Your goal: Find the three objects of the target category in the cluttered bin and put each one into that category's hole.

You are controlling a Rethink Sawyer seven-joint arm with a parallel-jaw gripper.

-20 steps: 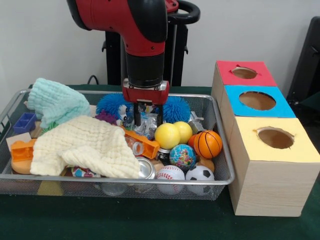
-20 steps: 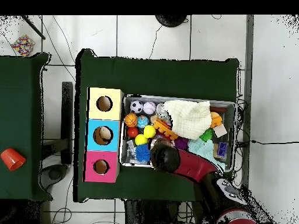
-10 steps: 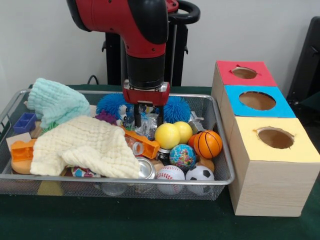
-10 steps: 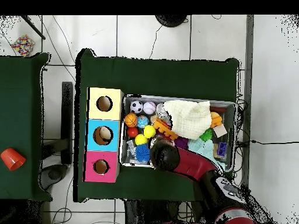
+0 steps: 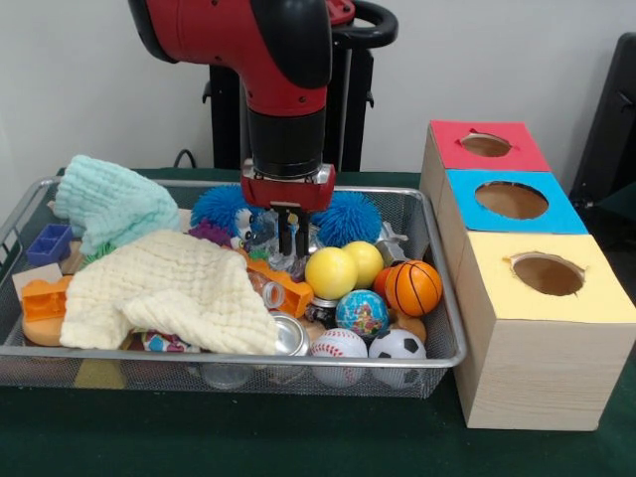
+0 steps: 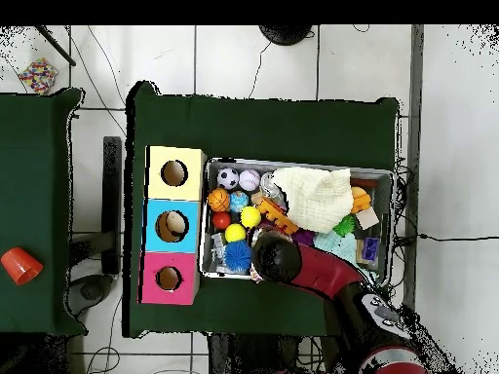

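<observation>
The silver wire-mesh bin (image 5: 248,360) is full of clutter; it also shows in the overhead view (image 6: 302,166). My gripper (image 5: 293,248) reaches down into its back middle, between two blue spiky balls (image 5: 350,217). Its fingers (image 5: 285,238) stand close together, shut on a small clear plastic thing (image 5: 266,235) that is hard to make out. Two yellow balls (image 5: 331,272), a basketball (image 5: 412,286), a globe ball (image 5: 362,311), a baseball (image 5: 339,345) and a soccer ball (image 5: 397,346) lie just right of it. In the overhead view my arm (image 6: 278,258) hides the gripper.
Three boxes with round holes stand right of the bin: red (image 5: 486,145), blue (image 5: 512,200), yellow (image 5: 547,274). A cream cloth (image 5: 169,293) and a mint cloth (image 5: 114,204) cover the bin's left half. An orange toy (image 5: 283,286) and a tin can (image 5: 290,335) lie by the cloth.
The gripper's fingers were spread apart and have come together around the clear plastic thing. The arm has shifted slightly and the gripper is still at the same height.
</observation>
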